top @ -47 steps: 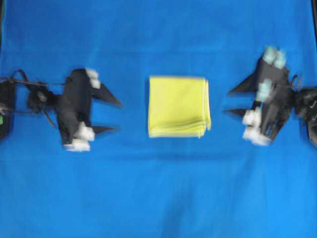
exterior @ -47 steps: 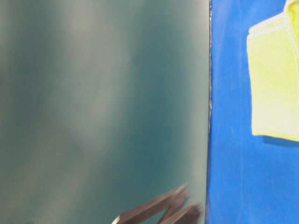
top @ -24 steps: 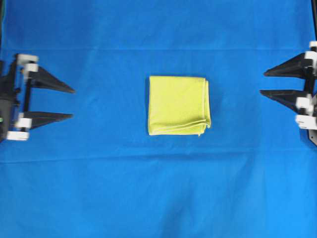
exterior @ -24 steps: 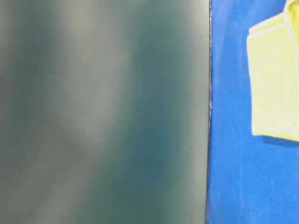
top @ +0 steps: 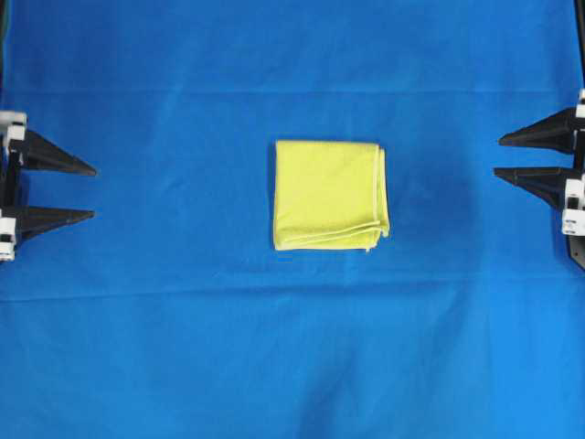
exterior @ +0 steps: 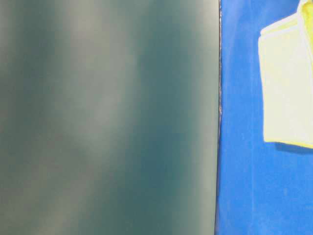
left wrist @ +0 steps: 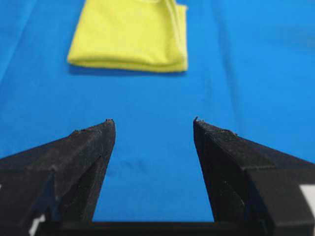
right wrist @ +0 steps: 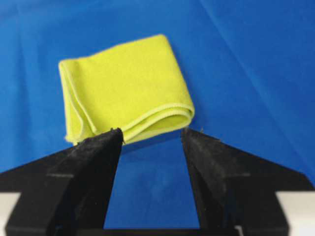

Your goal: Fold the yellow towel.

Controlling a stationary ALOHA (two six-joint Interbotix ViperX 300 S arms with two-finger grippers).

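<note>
Item one, the yellow towel (top: pixel 330 194): you will find it folded into a compact, near-square packet lying flat at the middle of the desk (top: pixel 274 366), well apart from every edge. In the overhead view its stacked, pale-hemmed layers show along the side facing the near edge and along the side facing the right edge; the other two sides read as smooth folds. The right wrist view shows the same packet (right wrist: pixel 125 88) with its layered hems curling slightly at one corner. No label, brand or writing can be read on it.

Item two, the desk covering: a plain bright blue cloth, faintly creased, with one soft crease running across just on the near side of the towel. No markings.

Item three, your left claw (top: pixel 95 191): at the left edge of the desk, black fingers (top: pixel 55 160) spread wide, pointing toward the towel, gripping nothing. From its own camera the fingertips stand clear of the towel (left wrist: pixel 130 37), with bare blue cloth between.

Item four, your right claw (top: pixel 497 155): at the right edge, likewise spread wide and empty, tips aimed at the towel, well apart from it.

Item five, the table-level view: mostly a blurred dark green surface, with a strip of blue desk and part of the towel (exterior: pixel 288 83) at the right.
</note>
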